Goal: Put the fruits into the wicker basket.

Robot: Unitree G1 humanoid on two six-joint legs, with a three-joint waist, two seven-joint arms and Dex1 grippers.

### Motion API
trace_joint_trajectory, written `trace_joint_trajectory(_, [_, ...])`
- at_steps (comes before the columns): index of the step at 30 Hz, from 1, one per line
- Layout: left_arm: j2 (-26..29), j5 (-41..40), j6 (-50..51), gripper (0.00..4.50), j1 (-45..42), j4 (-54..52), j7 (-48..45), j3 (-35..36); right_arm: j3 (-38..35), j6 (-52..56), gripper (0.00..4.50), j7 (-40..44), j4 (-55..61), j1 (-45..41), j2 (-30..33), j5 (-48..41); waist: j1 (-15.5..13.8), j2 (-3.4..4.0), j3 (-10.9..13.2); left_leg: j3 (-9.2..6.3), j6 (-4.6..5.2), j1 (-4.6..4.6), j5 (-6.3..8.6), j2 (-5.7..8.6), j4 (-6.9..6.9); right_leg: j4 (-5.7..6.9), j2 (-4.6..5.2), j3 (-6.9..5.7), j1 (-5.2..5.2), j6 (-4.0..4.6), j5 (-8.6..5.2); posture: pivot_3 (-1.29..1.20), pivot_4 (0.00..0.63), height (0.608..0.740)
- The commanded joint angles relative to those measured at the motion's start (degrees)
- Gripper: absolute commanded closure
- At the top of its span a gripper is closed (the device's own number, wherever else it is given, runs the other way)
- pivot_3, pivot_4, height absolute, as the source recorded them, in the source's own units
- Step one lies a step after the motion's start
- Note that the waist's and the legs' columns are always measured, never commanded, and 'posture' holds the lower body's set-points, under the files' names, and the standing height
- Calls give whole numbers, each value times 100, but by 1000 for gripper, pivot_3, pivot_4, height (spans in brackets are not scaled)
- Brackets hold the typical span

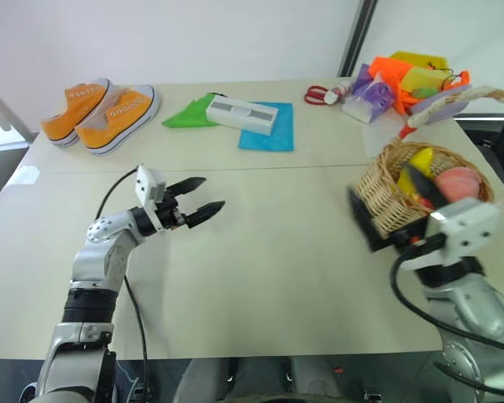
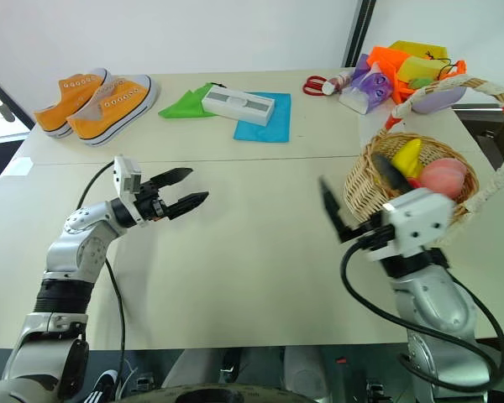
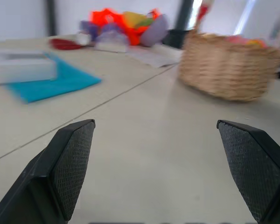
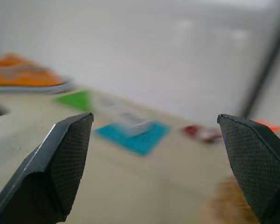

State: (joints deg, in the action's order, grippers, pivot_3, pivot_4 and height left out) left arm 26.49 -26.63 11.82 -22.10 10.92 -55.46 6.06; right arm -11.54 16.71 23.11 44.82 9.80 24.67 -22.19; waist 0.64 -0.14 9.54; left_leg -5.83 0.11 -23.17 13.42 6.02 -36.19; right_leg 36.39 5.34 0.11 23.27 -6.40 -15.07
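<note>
The wicker basket (image 2: 363,186) stands at the table's right side, its white-wrapped handle (image 2: 454,84) arching over it. Inside lie fruits: a yellow banana (image 2: 407,156) and a pink peach (image 2: 444,177). My right gripper (image 2: 359,191) is open and empty, just in front of the basket's near-left rim, high above the table. My left gripper (image 1: 197,198) hovers open and empty over bare table at the left, pointing towards the basket (image 3: 226,70).
Orange sneakers (image 1: 101,109) sit at the back left. A green cloth (image 1: 188,113), a white box (image 1: 242,113) and a blue cloth (image 1: 269,134) lie at the back middle. Red scissors (image 1: 319,94) and a pile of colourful items (image 1: 407,80) are behind the basket.
</note>
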Motion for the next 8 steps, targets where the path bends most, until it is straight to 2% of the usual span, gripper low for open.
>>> trace_joint_trajectory(1, [166, 93, -243, 0, 114, 84, 527, 548, 209, 332, 59, 1053, -633, -76, 589, -493, -13, -1, 1, 0, 1, -1, 1, 1, 0, -4, 0, -1, -2, 0, 0, 0, 150, 740])
trace_joint_trajectory(4, [258, 188, -388, 0, 358, 136, 949, 907, 405, 291, 59, 1485, -1426, -560, 851, -445, -3, -3, 0, -2, 3, -1, 2, 3, -3, -6, 4, -4, -5, -1, 0, 0, 150, 740])
trace_joint_trajectory(8, [322, 182, -199, 0, 637, -78, 1472, 1221, 608, 90, 59, 1733, -2140, -1095, 794, -302, -5, -3, 0, -4, 2, 0, 2, 0, 0, -4, 2, -6, -2, 0, 0, 0, 150, 740])
